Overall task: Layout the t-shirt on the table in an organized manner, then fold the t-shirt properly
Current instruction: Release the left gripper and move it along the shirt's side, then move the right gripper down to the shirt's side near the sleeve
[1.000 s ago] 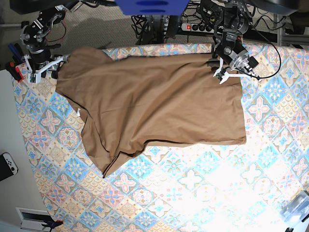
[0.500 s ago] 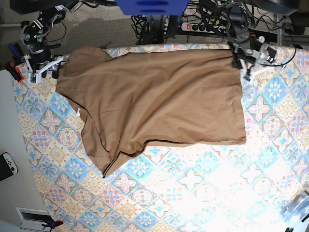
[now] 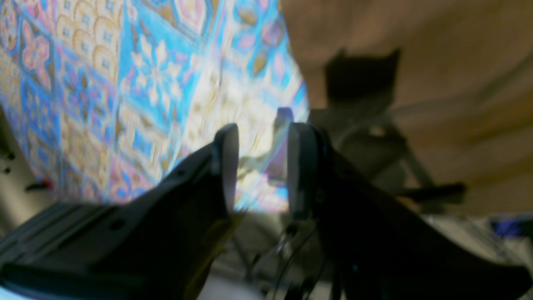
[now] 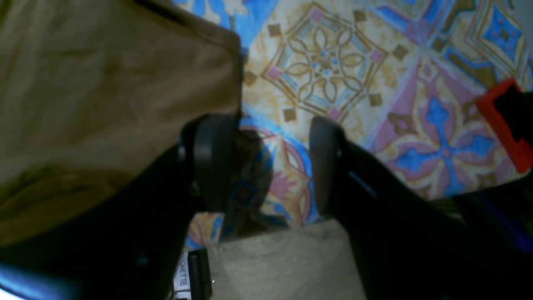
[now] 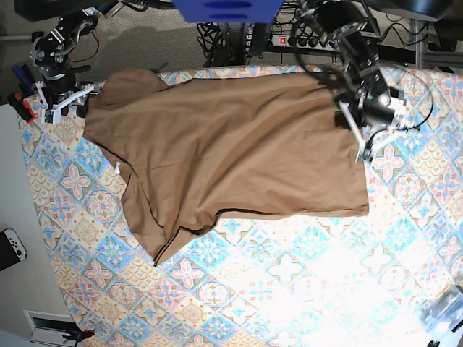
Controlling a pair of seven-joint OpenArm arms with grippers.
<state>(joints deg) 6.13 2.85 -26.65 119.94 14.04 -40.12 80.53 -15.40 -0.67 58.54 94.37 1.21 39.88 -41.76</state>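
Note:
The brown t-shirt (image 5: 231, 152) lies spread over the far half of the patterned table (image 5: 304, 275), with a small white tag (image 5: 118, 168) at its left edge. My left gripper (image 5: 366, 148) hovers over the shirt's right edge. In the blurred left wrist view it (image 3: 258, 166) is open and empty, with the shirt (image 3: 416, 62) at upper right. My right gripper (image 5: 64, 107) is at the table's far left corner beside the shirt's sleeve. In the right wrist view it (image 4: 268, 166) is open and empty over the table (image 4: 333, 71), with the shirt's edge (image 4: 104, 83) next to one finger.
A red-and-black tool (image 4: 506, 121) lies by the right gripper at the table's corner. A power strip (image 5: 296, 40) and cables sit behind the table. A white game controller (image 5: 11, 246) lies off the left side. A clear plastic item (image 5: 445, 311) is at the front right corner.
My left arm has swung from the shirt's far right corner toward the front along the shirt's right edge. The shirt's far edge now lies flatter. The right arm has not moved.

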